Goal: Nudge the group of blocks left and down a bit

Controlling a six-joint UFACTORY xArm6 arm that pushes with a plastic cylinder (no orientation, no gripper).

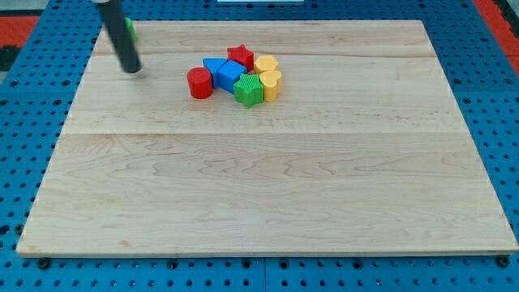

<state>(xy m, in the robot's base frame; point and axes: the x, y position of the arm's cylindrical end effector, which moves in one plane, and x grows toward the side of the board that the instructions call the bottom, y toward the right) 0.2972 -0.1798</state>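
Note:
A tight group of blocks sits near the top middle of the wooden board [268, 178]: a red cylinder [199, 83] on the group's left, two blue blocks [223, 72] beside it, a red star [240, 55] at the top, a green star [249, 90] at the bottom, and two yellow blocks, one upper [266, 64] and one lower [272, 83], on the right. My tip [131, 68] rests on the board at the view's upper left, well to the left of the red cylinder and touching no block of the group.
A green block [129, 29] peeks out behind the rod near the board's top left corner, mostly hidden. Blue perforated table surface [24, 122] surrounds the board on all sides.

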